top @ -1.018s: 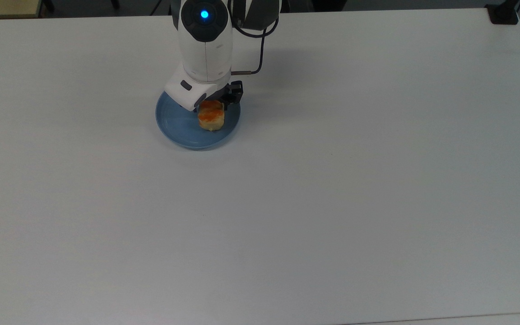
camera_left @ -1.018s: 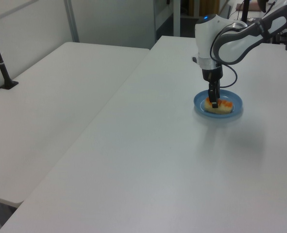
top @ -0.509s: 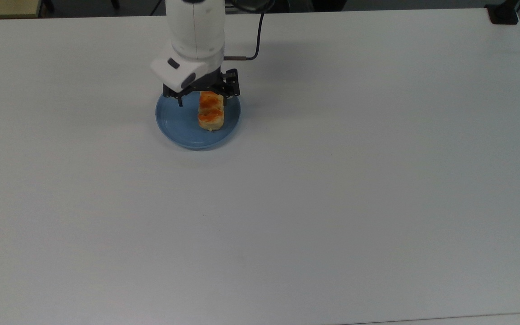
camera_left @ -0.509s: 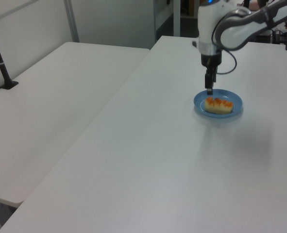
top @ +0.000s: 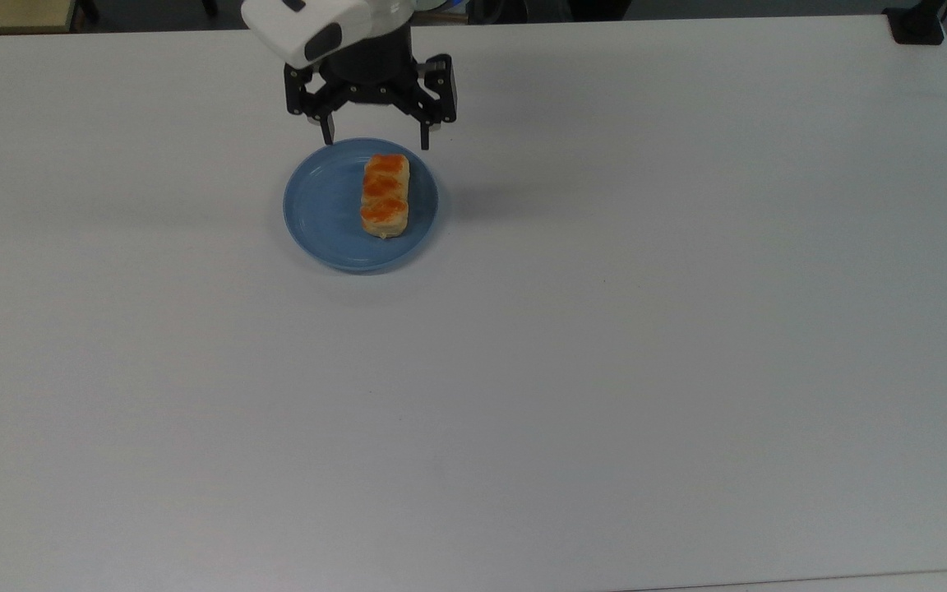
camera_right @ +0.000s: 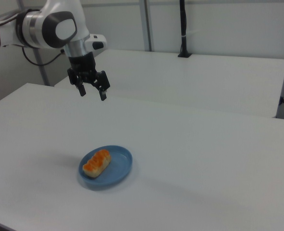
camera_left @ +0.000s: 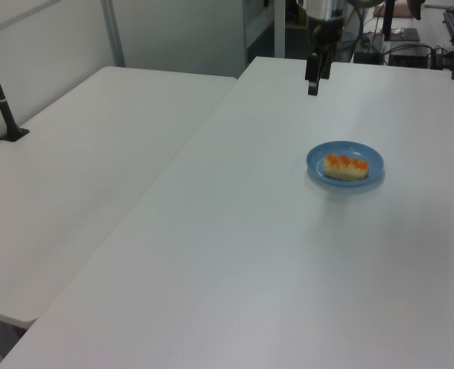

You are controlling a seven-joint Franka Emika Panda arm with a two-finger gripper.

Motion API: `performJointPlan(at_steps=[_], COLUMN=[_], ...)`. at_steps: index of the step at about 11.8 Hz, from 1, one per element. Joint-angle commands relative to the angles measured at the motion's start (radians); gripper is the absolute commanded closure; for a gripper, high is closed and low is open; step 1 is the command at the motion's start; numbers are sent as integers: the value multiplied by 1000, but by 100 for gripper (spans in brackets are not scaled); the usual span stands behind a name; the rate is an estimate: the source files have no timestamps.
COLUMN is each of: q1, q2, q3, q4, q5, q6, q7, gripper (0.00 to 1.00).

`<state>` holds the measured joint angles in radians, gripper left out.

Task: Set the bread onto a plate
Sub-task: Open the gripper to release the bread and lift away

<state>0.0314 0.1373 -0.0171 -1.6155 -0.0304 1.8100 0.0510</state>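
I see the bread (top: 385, 196) lying on the plate (top: 321, 222); it looks soft, best pinched across its long sides. The gripper (top: 376, 140) above hangs spread, empty.

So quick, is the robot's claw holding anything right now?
Gripper: open and holding nothing, up above the table; the bread lies on the plate.
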Motion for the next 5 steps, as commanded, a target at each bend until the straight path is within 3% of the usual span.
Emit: performJointPlan(at_steps=[1,5], q1=[-5,-5], q2=[5,2], q3=[-1,-4], q4=[61,75], q5=[14,15], q6=[-67,-106], q7=[23,38], gripper=[0,0])
